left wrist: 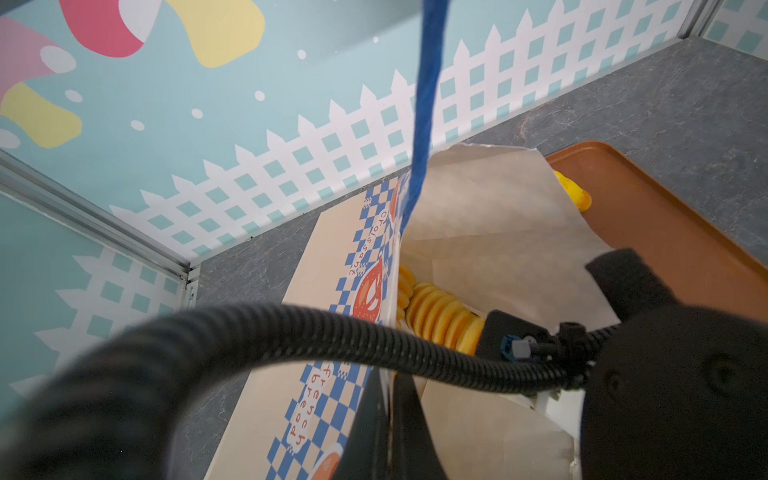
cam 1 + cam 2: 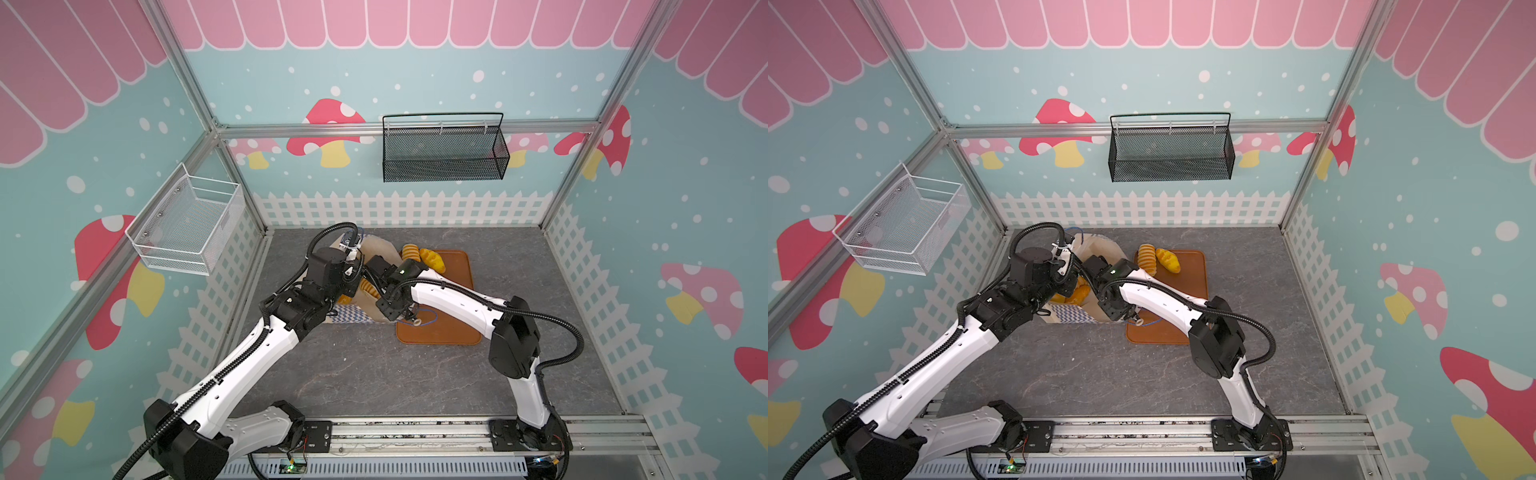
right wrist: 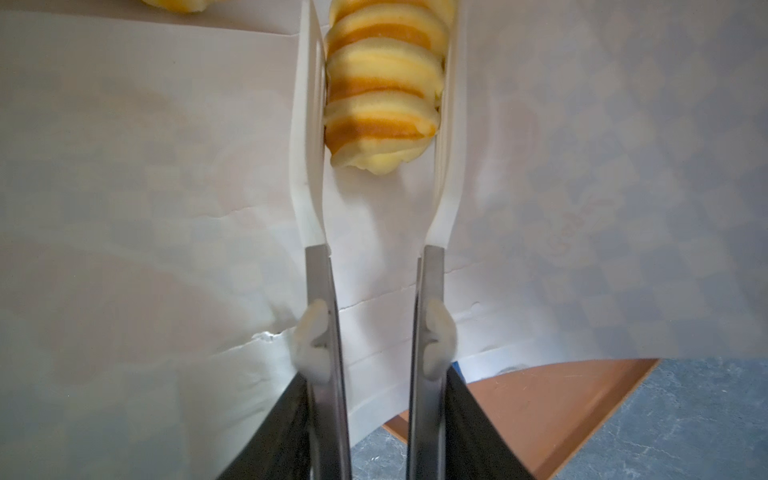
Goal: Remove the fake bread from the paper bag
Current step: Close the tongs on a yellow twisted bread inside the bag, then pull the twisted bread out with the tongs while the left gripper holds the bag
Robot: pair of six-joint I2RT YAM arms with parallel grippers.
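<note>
The paper bag (image 2: 376, 249) lies open at the back of the table, with its checkered band (image 2: 349, 313) toward the front. My left gripper (image 1: 390, 419) is shut on the bag's rim and holds the mouth open. A blue cord handle (image 1: 424, 104) rises past the left wrist camera. Fake bread (image 1: 440, 311) lies inside the bag. My right gripper (image 3: 379, 399) is shut on metal tongs (image 3: 328, 311). Their white tips (image 3: 309, 124) press both sides of a ridged loaf (image 3: 382, 83) in the bag. A ridged loaf (image 2: 410, 251) and a smooth loaf (image 2: 432, 259) lie on the brown tray (image 2: 457, 270).
A black mesh basket (image 2: 444, 153) hangs on the back wall and a white wire basket (image 2: 187, 228) on the left wall. The bag's other blue cord (image 2: 428, 320) lies on the tray's front part. A black cable hose (image 1: 249, 332) crosses the left wrist view.
</note>
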